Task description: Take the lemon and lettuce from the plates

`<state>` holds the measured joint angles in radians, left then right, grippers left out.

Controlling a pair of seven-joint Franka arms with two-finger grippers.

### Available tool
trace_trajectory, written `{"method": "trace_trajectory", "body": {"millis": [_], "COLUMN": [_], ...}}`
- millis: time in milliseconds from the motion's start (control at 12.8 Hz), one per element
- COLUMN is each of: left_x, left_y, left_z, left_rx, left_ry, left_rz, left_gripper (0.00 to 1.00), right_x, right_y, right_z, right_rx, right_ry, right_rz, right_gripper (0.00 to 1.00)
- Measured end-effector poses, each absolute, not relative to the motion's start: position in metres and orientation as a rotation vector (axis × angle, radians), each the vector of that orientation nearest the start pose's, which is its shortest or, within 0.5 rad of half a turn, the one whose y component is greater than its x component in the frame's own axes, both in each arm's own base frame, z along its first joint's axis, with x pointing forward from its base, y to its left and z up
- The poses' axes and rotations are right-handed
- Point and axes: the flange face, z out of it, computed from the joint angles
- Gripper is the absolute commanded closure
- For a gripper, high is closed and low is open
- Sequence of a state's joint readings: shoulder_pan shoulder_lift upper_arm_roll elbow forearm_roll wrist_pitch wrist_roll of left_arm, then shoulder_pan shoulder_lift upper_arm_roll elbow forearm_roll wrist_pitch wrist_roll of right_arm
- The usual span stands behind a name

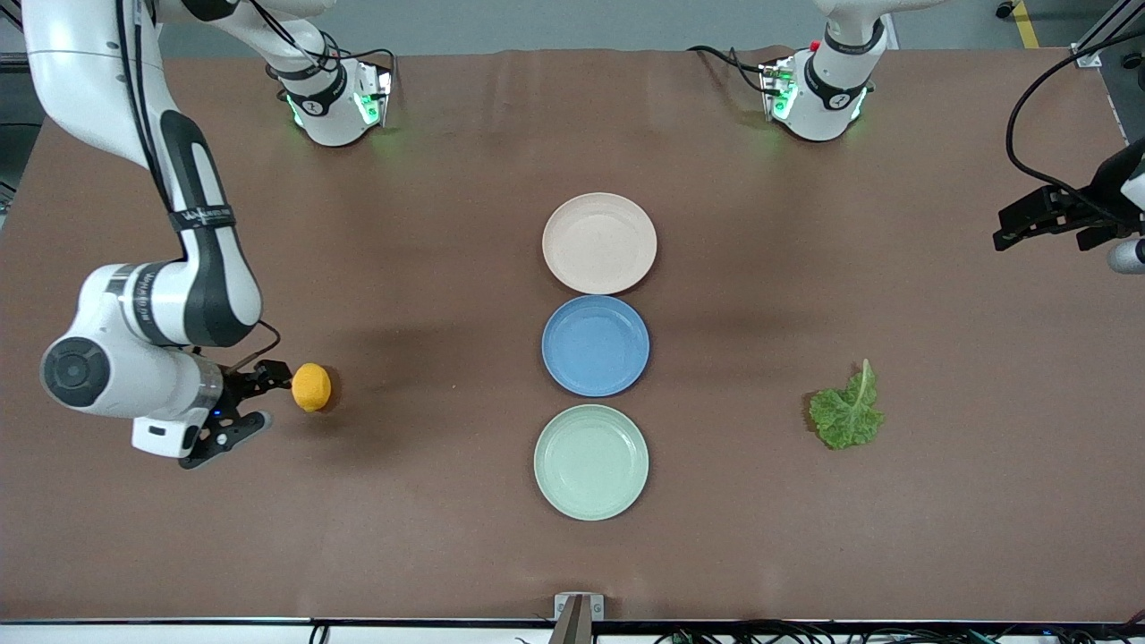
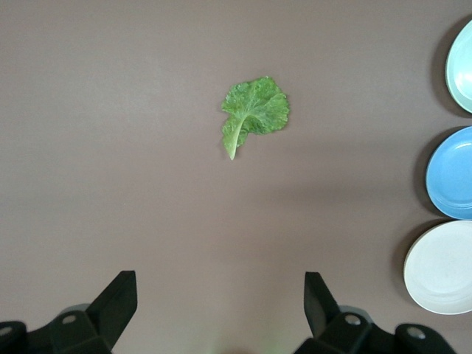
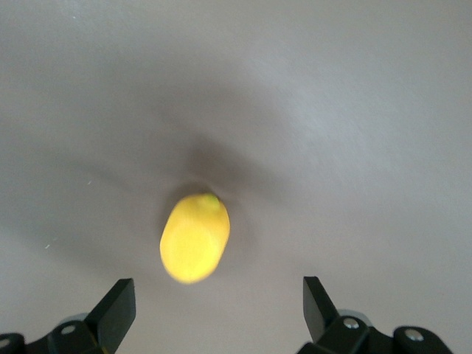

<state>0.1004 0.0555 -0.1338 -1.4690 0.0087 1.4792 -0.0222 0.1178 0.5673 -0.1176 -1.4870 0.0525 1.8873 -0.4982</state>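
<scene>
No text, label, brand name, number or sign is being shown legibly in any of the views. A dark band on the right arm's forearm [image 1: 202,217] is carrying small pale lettering, but it is being seen too small to be read. Round marks are being shown on the two arm bases [image 1: 333,105] near their green lights, and these cannot be made out as letters or figures either. Nothing is being displayed in writing on the plates [image 1: 598,242], the lemon [image 1: 311,386], the lettuce [image 1: 846,413] or the desk [image 1: 429,501].
</scene>
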Motion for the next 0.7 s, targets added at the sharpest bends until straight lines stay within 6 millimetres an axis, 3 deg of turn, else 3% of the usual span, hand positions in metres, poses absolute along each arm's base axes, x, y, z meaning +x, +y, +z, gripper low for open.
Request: {"method": "trace_trajectory", "body": {"millis": [234,391,703], "left_x": [0.545,0.541,0.543], "left_y": [-0.019,-0.018,-0.021], "left_z": [0.634,0.635,0.635], "left_rx": [-3.13,-3.13,-3.132], "left_ry": [-0.003,-0.006,0.003], "left_rz": [0.085,0.083,0.05], "left_gripper": [0.0,0.0,0.0], "right_x": [0.684,0.675,0.651], "right_y": [0.017,0.011,-0.054], "right_z": [0.394,0.44,0.502], "right_rx": [-3.078,-3.1,-3.105], "right_ry": [-0.41,-0.278,-0.097], "right_rz": [0.341,0.332,0.278], "right_gripper": [0.0,0.0,0.0]}}
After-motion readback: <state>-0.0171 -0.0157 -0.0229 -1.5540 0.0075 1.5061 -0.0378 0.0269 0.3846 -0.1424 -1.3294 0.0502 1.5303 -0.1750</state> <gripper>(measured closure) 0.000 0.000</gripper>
